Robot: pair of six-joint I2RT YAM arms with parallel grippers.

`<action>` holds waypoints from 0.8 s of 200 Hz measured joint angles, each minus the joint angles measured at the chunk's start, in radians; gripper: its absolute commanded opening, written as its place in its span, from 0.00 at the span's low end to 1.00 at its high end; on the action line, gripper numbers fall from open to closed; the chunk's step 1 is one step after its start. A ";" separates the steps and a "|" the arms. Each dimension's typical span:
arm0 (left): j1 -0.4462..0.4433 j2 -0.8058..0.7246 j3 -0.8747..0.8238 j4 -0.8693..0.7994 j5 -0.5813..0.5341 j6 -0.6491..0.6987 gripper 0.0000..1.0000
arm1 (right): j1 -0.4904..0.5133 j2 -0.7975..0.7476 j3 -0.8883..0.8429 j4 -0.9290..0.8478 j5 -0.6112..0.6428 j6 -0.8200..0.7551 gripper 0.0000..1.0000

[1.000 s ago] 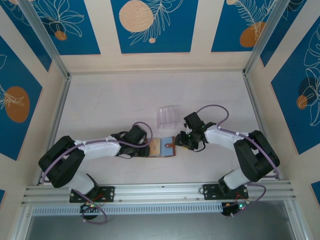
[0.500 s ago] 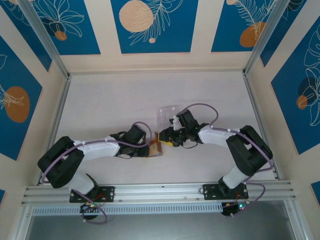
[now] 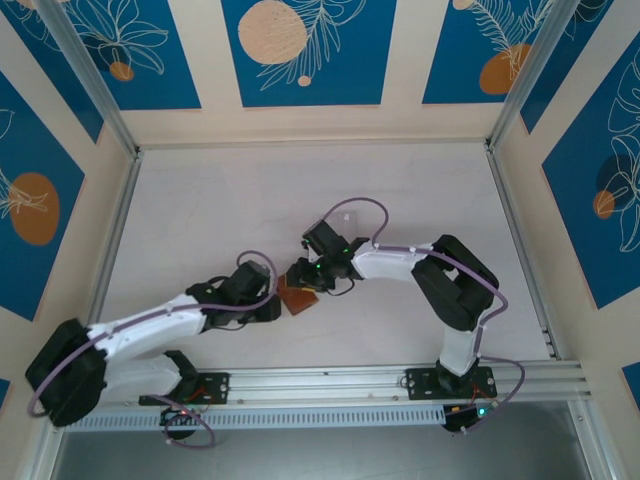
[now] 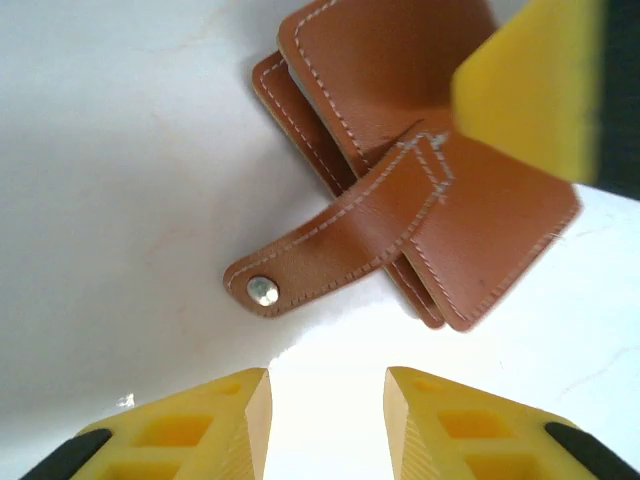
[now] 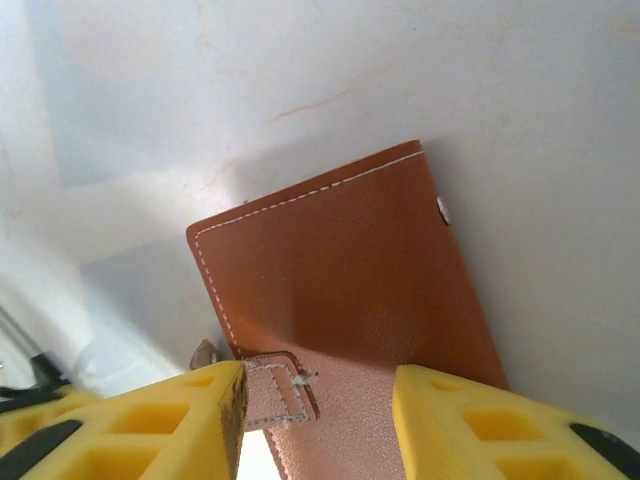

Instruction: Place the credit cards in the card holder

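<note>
Near edge: metal rail (image 3: 320, 385) is carrying both arm bases. Both arms are reaching inward, meeting around the middle of the bench (image 3: 200, 210).

Left hand (image 4: 327, 420) is hovering low over bare bench, just short of the wallet (image 4: 380, 60). Its yellow fingers are standing apart, released, with nothing between them but white surface.

Wallet is lying folded shut, brown leather side up, flat on the bench between the two hands, a little nearer the left arm's side of center. Its closing strap (image 4: 330, 240) is trailing loose off the cover toward the left hand, the metal stud (image 4: 263, 291) at its tip resting on or just above the bench, unfastened.

Right hand (image 5: 318, 375) is coming in from the far side, poised over the wallet's cover. Its fingers are standing apart, not clenched on anything; the cover and the strap's stitched root are showing in the gap. One yellow finger is overlapping the cover's edge in the left wrist view. Whether the pads are actually pressing on the leather, cannot tell.

Beyond: cream walls with blue leaf-print panels (image 3: 300, 50) are closing in the bench.
</note>
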 measured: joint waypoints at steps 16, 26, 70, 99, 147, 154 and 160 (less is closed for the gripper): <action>0.007 -0.079 0.003 -0.037 -0.003 -0.002 0.36 | 0.016 0.006 0.021 -0.027 0.035 -0.002 0.47; 0.019 -0.087 0.021 -0.057 0.001 0.003 0.35 | 0.022 0.006 0.024 -0.032 0.049 -0.005 0.47; 0.123 0.142 0.156 -0.012 0.060 0.048 0.22 | 0.024 -0.002 0.024 -0.048 0.057 -0.036 0.47; 0.136 0.289 0.201 0.056 0.111 0.077 0.17 | 0.011 0.000 0.030 -0.079 0.053 -0.052 0.46; 0.141 0.397 0.177 0.157 0.125 0.084 0.16 | -0.027 -0.004 0.014 -0.064 -0.030 -0.052 0.48; 0.141 0.402 0.173 0.173 0.127 0.084 0.15 | -0.029 -0.009 0.013 -0.060 -0.037 -0.053 0.48; 0.142 0.405 0.171 0.187 0.128 0.084 0.15 | -0.031 -0.016 0.009 -0.060 -0.043 -0.054 0.49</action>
